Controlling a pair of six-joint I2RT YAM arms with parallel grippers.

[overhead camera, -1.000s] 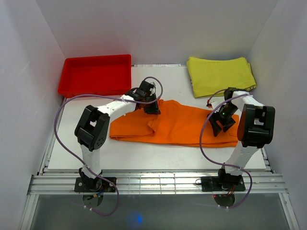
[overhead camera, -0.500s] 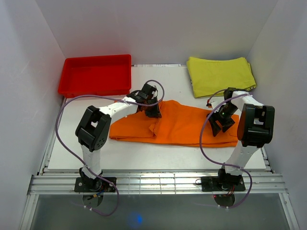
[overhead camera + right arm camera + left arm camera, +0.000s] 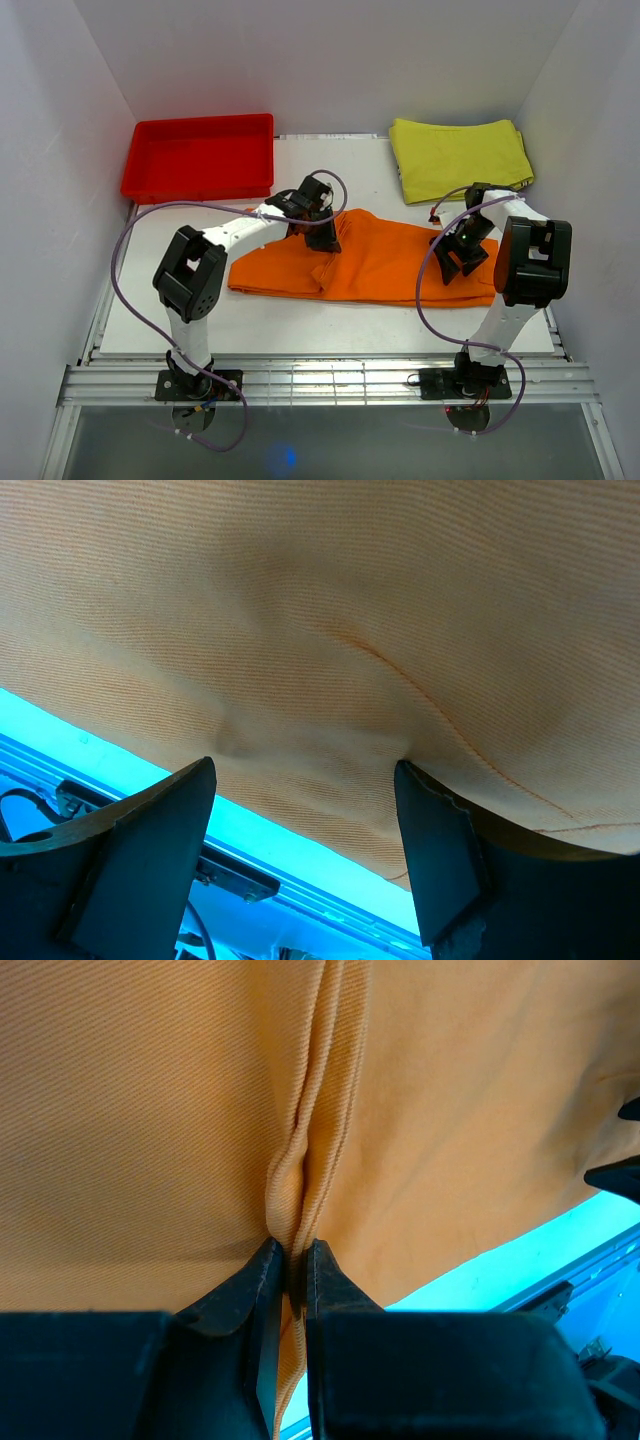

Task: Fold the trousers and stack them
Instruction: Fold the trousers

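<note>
long axis: bright orange soft fabric trousers run left-right
left gripper: pinching their fabric ridge mid-length
right gripper: jaws wide, over right end

— How many garments are on it?
— One pair of orange trousers and one folded yellow-green cloth.
— Any containers?
— One red plastic tray.
— And the robot arms?
— Two, the left arm and the right arm, at one white table.
</note>
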